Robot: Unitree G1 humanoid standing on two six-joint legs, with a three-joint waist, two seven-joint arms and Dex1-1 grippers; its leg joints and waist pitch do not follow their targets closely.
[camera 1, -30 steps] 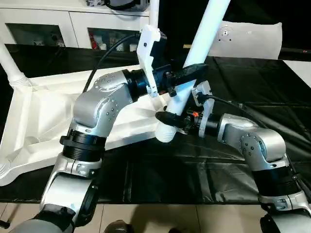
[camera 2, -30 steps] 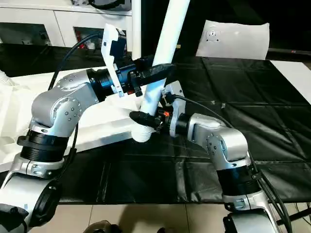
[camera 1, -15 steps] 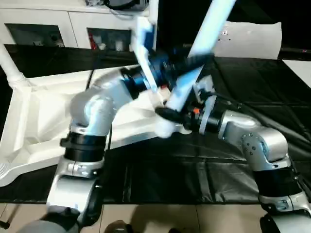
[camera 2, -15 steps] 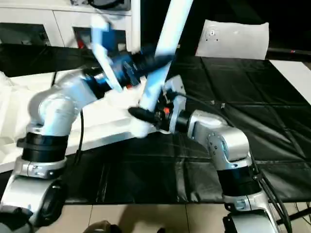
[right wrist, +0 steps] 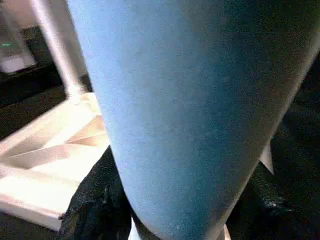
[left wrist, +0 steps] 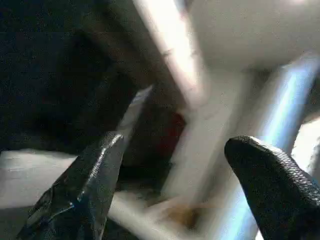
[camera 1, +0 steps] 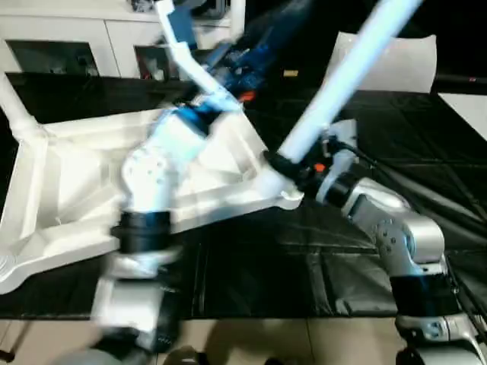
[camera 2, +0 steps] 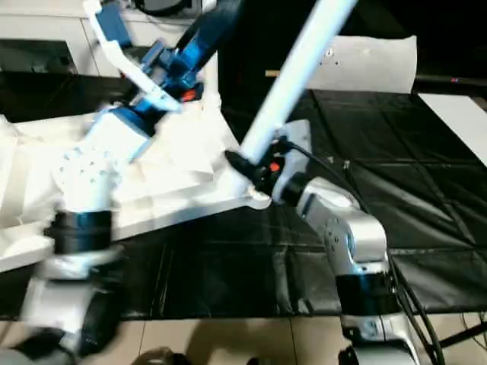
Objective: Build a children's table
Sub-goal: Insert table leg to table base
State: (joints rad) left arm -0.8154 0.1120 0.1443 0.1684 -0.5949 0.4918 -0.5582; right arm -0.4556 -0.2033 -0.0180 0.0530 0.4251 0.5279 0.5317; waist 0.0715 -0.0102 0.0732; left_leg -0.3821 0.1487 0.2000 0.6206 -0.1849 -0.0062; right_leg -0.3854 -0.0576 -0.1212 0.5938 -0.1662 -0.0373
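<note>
The white tabletop (camera 1: 68,190) lies upside down, ribbed side up, on the left of the black cloth. A long white leg (camera 1: 342,76) leans up toward the right, its lower end at the tabletop's near right corner. Whether it sits in the socket I cannot tell. My right gripper (camera 1: 293,163) is shut on this leg just above that end, and the leg (right wrist: 190,115) stands between its black fingers (right wrist: 95,200). My left gripper (camera 2: 217,23) is raised high behind the tabletop, away from the leg. Its fingers (left wrist: 85,190) stand wide apart and hold nothing. Another leg (camera 1: 15,106) stands at the far left corner.
A white cabinet (camera 1: 76,38) with dark compartments runs along the back. A white pillow-like slab (camera 1: 403,61) leans at the back right. Black cloth (camera 1: 304,266) covers the table, whose front edge meets a tiled floor.
My left gripper has let go of the leg, opened wide and swung up and back. The leg now leans further right, its lower end nearer the tabletop's corner, still held by my right gripper.
</note>
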